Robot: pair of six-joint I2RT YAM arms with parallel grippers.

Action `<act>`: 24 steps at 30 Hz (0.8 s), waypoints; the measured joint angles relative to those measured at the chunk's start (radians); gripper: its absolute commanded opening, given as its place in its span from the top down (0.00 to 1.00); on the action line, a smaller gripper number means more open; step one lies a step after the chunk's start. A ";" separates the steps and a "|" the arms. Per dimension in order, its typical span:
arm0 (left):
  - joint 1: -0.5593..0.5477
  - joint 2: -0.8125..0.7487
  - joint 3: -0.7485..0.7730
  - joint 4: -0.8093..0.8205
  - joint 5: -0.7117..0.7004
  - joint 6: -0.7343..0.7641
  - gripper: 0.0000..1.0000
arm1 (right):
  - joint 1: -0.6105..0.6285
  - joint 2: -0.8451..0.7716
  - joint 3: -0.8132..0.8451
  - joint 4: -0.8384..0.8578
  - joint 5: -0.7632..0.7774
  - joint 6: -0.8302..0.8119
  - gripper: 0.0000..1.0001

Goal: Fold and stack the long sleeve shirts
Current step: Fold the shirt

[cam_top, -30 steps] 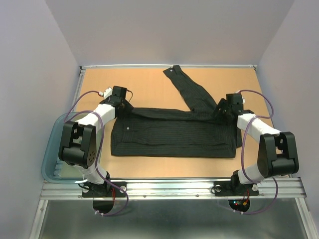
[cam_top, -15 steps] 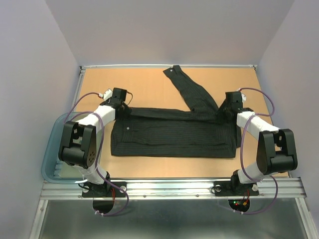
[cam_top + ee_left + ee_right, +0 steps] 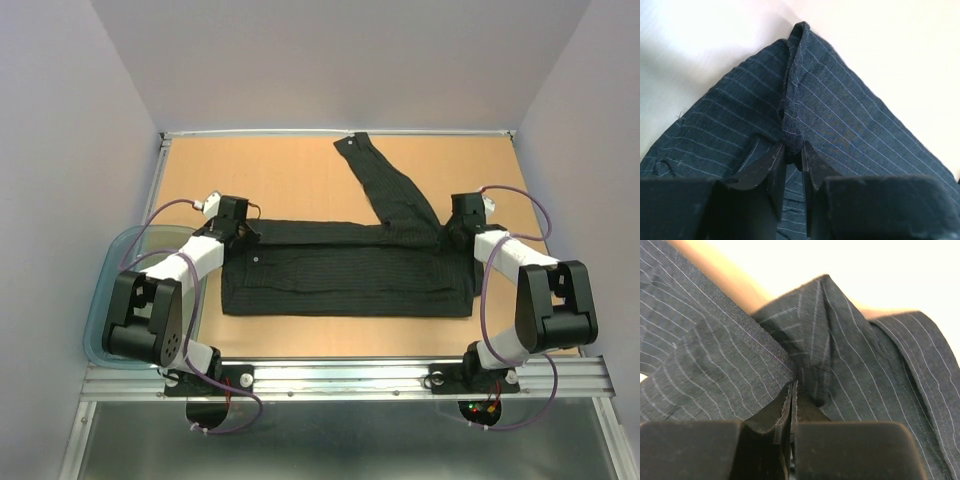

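Pinching the black pinstriped shirt (image 3: 350,275) at its two far corners, a pair of robot arms reaches over a tan tabletop (image 3: 260,170). The shirt lies flat as a wide band across the middle of the overhead frame, with one sleeve (image 3: 388,185) trailing diagonally toward the upper centre. The left gripper (image 3: 792,150), at the shirt's upper left corner, is clenched on a raised ridge of fabric. The right gripper (image 3: 791,390), at the upper right corner near the sleeve's root, is clamped tight on a thin fold. A translucent blue-grey tub (image 3: 100,300) sits at the lower left edge. Likely risks: each pinch takes little cloth, so one side could slip free if the arms lift or pull unevenly, skewing the fold. The loose sleeve may also drag or bunch underneath.
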 measured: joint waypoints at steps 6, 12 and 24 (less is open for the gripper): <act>0.000 -0.005 -0.068 0.041 0.011 -0.002 0.62 | -0.002 -0.039 -0.071 0.009 0.023 0.014 0.99; 0.001 -0.005 -0.097 0.059 0.003 -0.014 0.42 | -0.013 -0.063 -0.086 0.009 0.049 0.022 0.74; -0.031 -0.121 -0.001 -0.012 -0.032 0.064 0.17 | -0.014 -0.190 -0.053 -0.004 -0.008 -0.079 0.38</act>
